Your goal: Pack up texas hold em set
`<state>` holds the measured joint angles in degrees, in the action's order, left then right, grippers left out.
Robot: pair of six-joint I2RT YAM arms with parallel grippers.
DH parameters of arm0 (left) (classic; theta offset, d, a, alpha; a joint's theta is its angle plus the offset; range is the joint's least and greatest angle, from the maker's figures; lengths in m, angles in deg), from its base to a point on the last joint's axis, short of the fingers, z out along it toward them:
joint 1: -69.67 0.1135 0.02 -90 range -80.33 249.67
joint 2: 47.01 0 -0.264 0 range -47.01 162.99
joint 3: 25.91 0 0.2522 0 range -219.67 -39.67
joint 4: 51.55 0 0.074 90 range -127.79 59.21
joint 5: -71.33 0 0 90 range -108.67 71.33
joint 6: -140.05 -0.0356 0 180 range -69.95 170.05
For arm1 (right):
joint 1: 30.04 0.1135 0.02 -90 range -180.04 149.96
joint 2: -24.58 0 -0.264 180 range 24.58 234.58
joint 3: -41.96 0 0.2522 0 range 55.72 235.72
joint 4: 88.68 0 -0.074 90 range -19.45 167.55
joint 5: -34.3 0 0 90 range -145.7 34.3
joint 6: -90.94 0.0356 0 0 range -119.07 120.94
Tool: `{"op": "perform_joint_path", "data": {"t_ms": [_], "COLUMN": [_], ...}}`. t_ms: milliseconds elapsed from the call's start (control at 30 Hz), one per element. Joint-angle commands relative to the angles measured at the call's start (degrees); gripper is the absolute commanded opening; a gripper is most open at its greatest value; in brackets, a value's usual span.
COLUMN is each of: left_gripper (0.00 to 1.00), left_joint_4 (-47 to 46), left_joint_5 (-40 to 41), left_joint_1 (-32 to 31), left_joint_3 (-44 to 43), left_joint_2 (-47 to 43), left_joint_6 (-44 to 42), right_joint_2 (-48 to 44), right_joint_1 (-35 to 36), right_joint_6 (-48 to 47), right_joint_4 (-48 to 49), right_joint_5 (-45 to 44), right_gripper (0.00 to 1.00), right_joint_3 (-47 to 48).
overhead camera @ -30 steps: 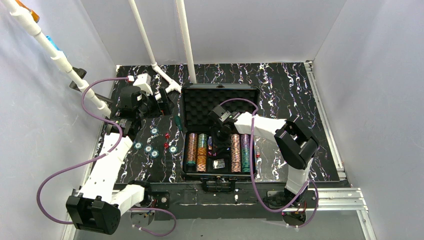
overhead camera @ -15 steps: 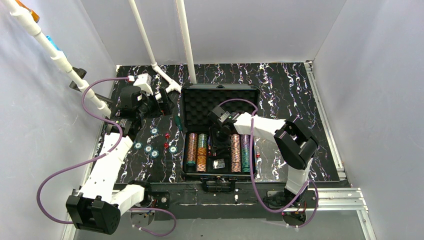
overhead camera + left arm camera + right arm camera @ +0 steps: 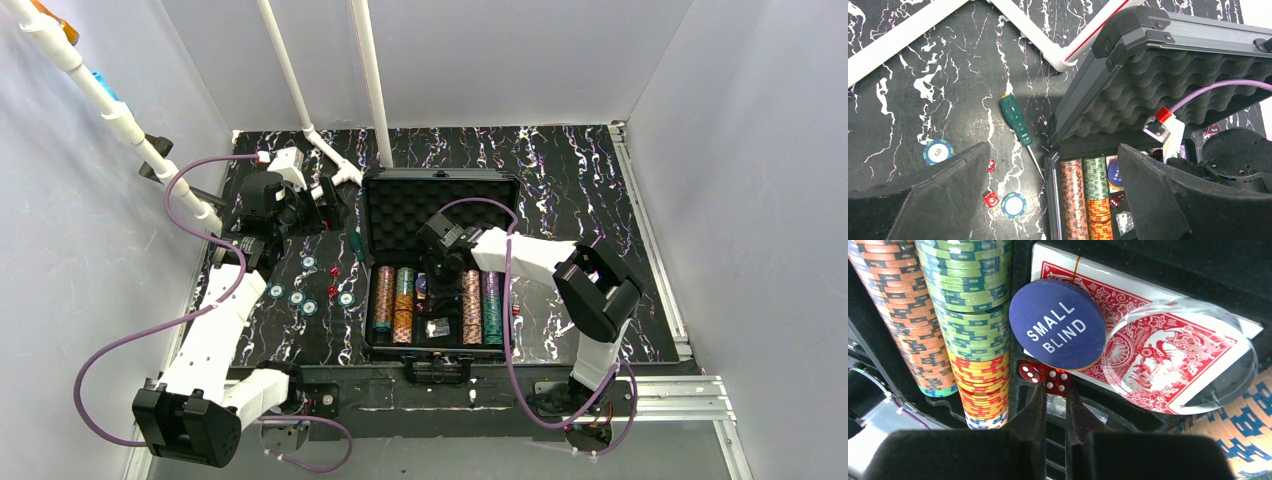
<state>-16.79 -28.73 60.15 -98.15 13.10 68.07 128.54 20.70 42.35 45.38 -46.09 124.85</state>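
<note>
The black case (image 3: 440,178) lies open, its foam lid (image 3: 1158,85) raised. Rows of striped chips (image 3: 385,300) fill its slots. Inside, my right gripper (image 3: 1056,390) hangs low, its jaws open only by a narrow slit with nothing between them. Its tips sit right at two red dice (image 3: 1057,381) in a slot. A blue "SMALL BLIND" button (image 3: 1058,330) rests on a red card deck (image 3: 1168,345), partly over the dice. My left gripper (image 3: 1052,150) stands wide open and empty above the case's left edge. Loose chips (image 3: 297,297) and red dice (image 3: 991,200) lie on the table left of the case.
A green-handled screwdriver (image 3: 1014,117) lies beside the case's left wall. White pipes (image 3: 370,80) rise behind the case. A clear round disc (image 3: 1198,355) rests on the deck. A small red piece (image 3: 515,310) lies right of the case. Grey walls enclose the table.
My right jaws have narrowed to a slit at the dice, and the right arm has drawn back slightly. The left arm has not moved.
</note>
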Motion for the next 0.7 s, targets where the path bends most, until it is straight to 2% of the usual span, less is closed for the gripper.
{"op": "perform_joint_path", "data": {"t_ms": [0,267,667], "left_gripper": [0.99,0.99,0.99], "left_joint_4": [0.25,0.33,0.43], "left_joint_5": [-0.45,-0.71,-0.69], "left_joint_1": [-0.15,-0.20,-0.23], "left_joint_3": [-0.16,-0.32,-0.32], "left_joint_2": [-0.23,-0.42,-0.74], "left_joint_6": [-0.30,-0.26,-0.35], "right_joint_2": [0.58,3.76,8.32], "right_joint_1": [-0.37,-2.12,-2.87], "right_joint_6": [-0.81,-1.84,-2.48], "right_joint_4": [-2.38,-7.12,-8.67], "right_joint_5": [1.28,6.22,6.72], "right_gripper": [0.01,0.01,0.01], "right_joint_3": [3.04,6.35,8.98]}}
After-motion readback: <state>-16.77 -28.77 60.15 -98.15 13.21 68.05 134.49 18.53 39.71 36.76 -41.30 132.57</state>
